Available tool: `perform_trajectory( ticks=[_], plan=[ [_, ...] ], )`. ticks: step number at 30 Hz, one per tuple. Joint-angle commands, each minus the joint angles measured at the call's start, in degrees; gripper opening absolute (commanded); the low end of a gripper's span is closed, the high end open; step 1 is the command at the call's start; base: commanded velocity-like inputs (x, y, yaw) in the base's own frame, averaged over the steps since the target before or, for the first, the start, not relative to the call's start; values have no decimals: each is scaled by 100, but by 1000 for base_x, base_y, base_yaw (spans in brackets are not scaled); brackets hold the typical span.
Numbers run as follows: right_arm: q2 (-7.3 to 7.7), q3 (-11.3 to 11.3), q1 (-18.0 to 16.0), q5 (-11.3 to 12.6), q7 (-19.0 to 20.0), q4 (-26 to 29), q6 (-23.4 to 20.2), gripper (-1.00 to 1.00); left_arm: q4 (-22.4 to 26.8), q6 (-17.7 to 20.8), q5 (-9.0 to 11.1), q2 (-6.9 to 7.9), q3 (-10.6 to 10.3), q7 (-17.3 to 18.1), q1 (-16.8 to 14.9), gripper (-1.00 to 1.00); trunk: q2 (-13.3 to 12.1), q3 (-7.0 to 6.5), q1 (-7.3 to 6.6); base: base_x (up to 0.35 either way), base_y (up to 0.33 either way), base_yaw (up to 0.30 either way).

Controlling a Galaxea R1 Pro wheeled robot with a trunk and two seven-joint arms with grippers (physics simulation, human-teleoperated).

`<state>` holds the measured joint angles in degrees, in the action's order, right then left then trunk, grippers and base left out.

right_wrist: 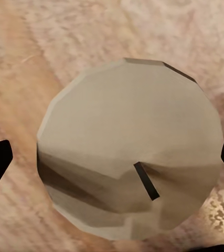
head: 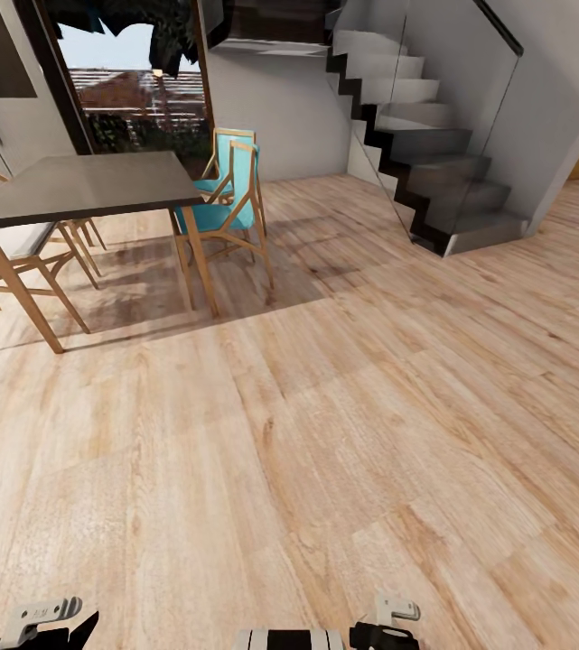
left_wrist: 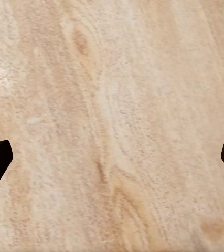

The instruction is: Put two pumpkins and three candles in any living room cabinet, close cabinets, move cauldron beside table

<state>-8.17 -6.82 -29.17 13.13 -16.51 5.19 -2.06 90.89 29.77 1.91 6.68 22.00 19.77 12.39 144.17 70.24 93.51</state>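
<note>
right wrist view: candle point(right_wrist: 127, 152) wick-end on

Candle point(right_wrist: 130, 152) seen end-on in the right wrist view: short, squat, pale off-white cylinder with a faceted round rim and a shallow sunken top. Small dark wick point(right_wrist: 146, 181) near the middle of the top, leaning to one side. Sits between the two dark fingertips at the edges of that view, wooden floor behind; contact with the fingertips not discernible.
</note>
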Motion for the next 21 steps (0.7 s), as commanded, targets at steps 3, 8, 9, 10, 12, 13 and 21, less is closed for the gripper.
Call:
perform_trajectory(
  ticks=[3,8,9,10,12,13,21],
  plan=[
    [0,-48,-1,49,-28,9,-22,100,7,38,20,0,6,18,0,100,2,4,-1,0,0,0],
    [0,-48,-1,49,-32,13,-22,100,7,38,20,0,6,18,0,100,2,4,-1,0,0,0],
    [0,-47,-1,49,-34,15,-22,100,7,38,20,0,6,18,0,100,2,4,-1,0,0,0],
    [0,-47,-1,49,-34,15,-22,100,7,38,20,0,6,18,0,100,2,4,-1,0,0,0],
    [0,-46,-1,49,-36,14,-22,100,7,38,20,0,6,18,0,100,2,4,-1,0,0,0],
    [0,-46,-1,49,-36,15,-22,100,7,38,20,0,6,18,0,100,2,4,-1,0,0,0],
    [0,-42,-1,49,-58,17,-26,100,7,38,20,0,6,18,0,100,2,4,-1,0,0,0]
  ],
)
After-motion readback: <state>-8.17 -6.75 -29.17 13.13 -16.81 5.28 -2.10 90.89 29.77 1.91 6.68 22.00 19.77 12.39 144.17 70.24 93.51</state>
